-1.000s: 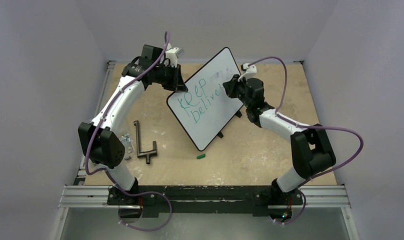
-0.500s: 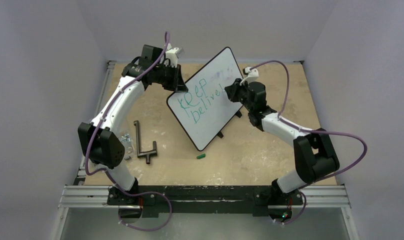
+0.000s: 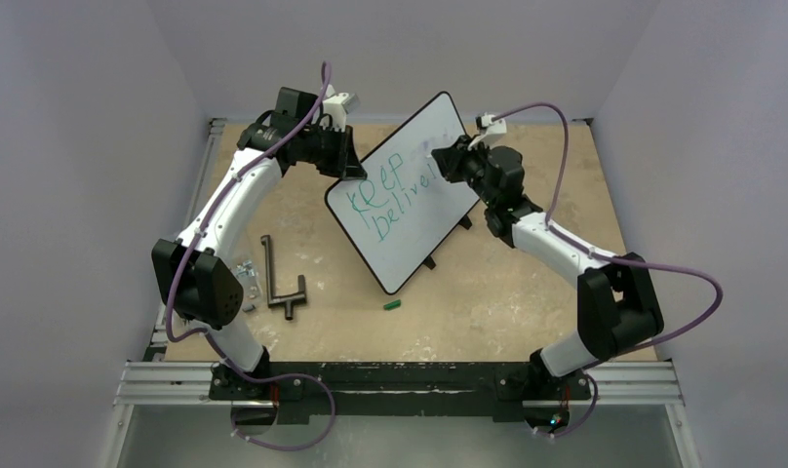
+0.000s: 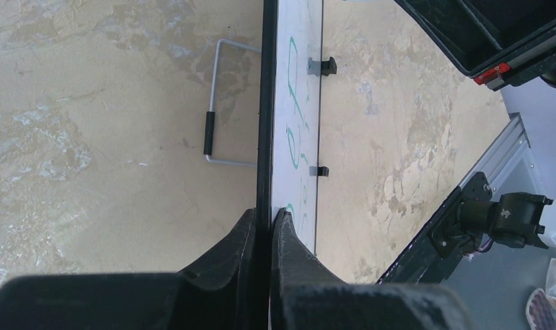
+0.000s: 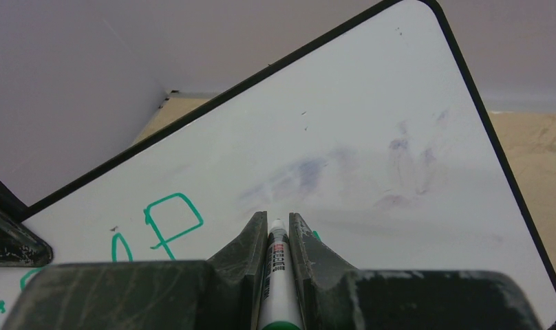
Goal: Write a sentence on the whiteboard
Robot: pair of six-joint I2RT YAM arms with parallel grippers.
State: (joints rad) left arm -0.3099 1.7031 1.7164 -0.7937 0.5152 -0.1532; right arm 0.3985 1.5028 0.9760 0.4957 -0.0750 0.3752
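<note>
Writing under way, second line unfinished

Over on the far side, the left tool (image 4: 270, 216) pinches the whiteboard (image 3: 410, 195) by its edge, bracing it upright and angled in the middle of the bench (image 3: 507, 283). The right tool (image 5: 277, 220) is clamped on a marker (image 5: 278, 275), its tip right at the board face, contact too close to call. The green lettering (image 3: 388, 200) fills two lines. Likely next: set the tip beside the last letter, finish that word, then drop to the bare lower area.

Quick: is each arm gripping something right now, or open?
Left end effector: closed, clamped on the edge of the whiteboard.
Right end effector: closed, holding a marker pointed at the whiteboard.
</note>
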